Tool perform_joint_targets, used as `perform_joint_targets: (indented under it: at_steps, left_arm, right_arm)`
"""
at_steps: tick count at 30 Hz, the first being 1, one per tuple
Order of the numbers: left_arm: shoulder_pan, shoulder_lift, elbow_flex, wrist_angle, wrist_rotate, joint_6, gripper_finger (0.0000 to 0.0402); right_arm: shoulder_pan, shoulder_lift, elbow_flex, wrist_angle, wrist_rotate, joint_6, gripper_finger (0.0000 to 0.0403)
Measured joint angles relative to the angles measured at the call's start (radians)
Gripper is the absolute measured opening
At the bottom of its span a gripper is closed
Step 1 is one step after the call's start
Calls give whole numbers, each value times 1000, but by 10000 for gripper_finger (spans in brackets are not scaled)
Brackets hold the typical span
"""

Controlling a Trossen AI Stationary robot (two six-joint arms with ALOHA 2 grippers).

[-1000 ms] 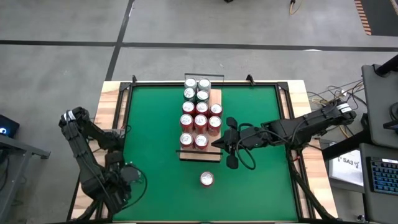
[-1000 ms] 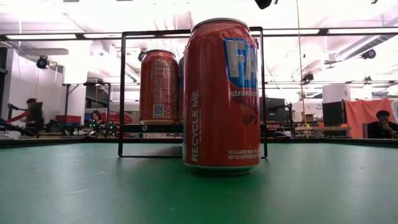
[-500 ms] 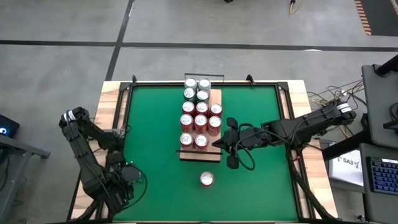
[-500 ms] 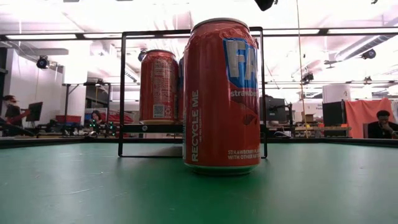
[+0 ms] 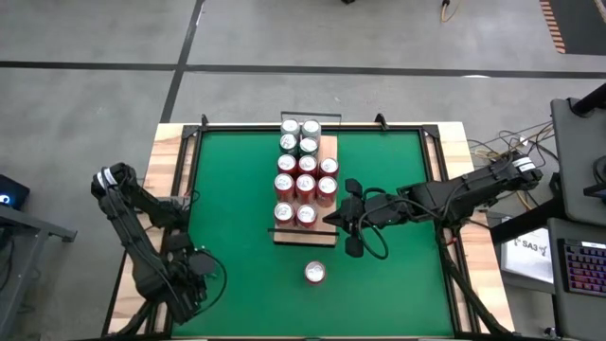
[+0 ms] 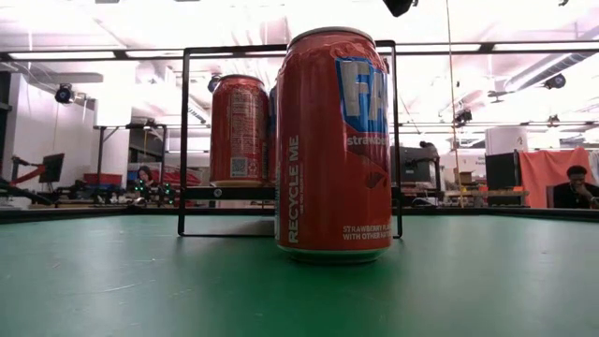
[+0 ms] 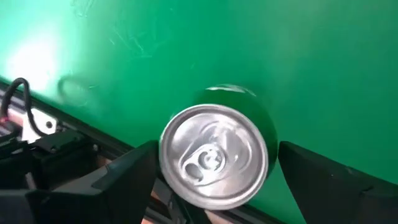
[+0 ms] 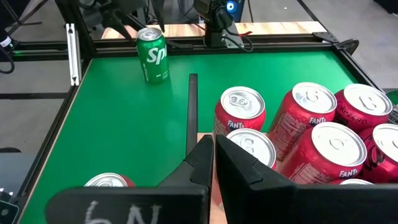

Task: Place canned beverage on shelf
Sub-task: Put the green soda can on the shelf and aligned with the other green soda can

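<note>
1. Step in hand: the pick. I'm the left gripper [image 7: 216, 182], over the near left corner of the green mat [image 7: 311, 62], lined up to take the green can [image 7: 214, 155].
2. My jaws: spread wide, holding nothing. The can's top sits between them and just ahead of them; the can stands upright on the mat.
3. In the right wrist view no finger flanks the can's sides, so I judge I'm above it, not yet down around it.
4. The shelf [image 5: 305, 234] is well apart from my jaws, across the mat. Cans are packed on it, with a bare strip at its near end.
5. Right gripper [image 5: 351, 220] waits pressed closed, just beside that near end.
6. A loose red can [image 5: 314, 273] stands just off the shelf's near end.
7. Next, probably: drop around the can, close, lift, and carry it clear of the red can.
</note>
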Motion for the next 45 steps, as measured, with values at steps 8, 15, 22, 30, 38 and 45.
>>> perform_joint_targets:
  at_steps: [8,15,22,30,38,45]
  left_arm:
    - [0,-5,-56,63,-3,0,314]
    - [0,-3,-49,59,-3,0,277]
    - [0,1,-33,65,-3,-1,275]
    - [0,2,142,18,-83,24,275]
    - [1,3,369,2,-404,173,275]
    - [10,52,449,11,-630,456,275]
  right_arm:
    - [0,0,0,1,0,0,9]
    - [0,0,0,1,0,-7,9]
    - [0,0,0,2,0,-17,9]
    - [0,0,0,9,0,-33,9]
    - [0,18,55,45,-10,-58,9]
    - [0,113,166,26,-181,-96,9]
